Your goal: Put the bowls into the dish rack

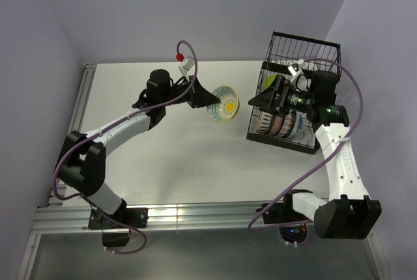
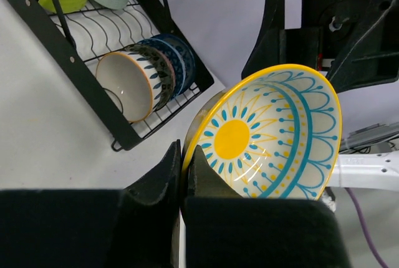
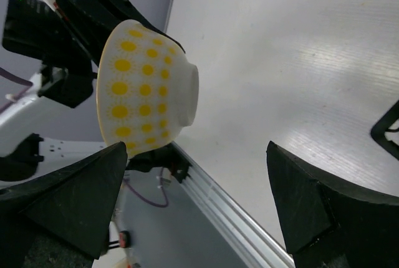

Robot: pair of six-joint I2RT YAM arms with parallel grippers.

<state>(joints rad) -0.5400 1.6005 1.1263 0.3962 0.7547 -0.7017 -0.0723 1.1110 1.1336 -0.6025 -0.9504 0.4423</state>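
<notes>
Left fingers (image 2: 159, 184) pinch sun-patterned bowl (image 2: 268, 137) aloft, arm (image 1: 124, 125) stretched toward dish rack (image 1: 280, 145).

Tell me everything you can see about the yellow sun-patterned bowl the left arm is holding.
The bowl looks like glazed ceramic: inside, a yellow sun with teal-blue rays and arcs under a yellow rim; outside, cream with rows of yellow dots and a plain foot. It hangs empty, tipped on its side, above the table, left of the dish rack. Only the left gripper touches it, its fingers pinching the rim.
</notes>
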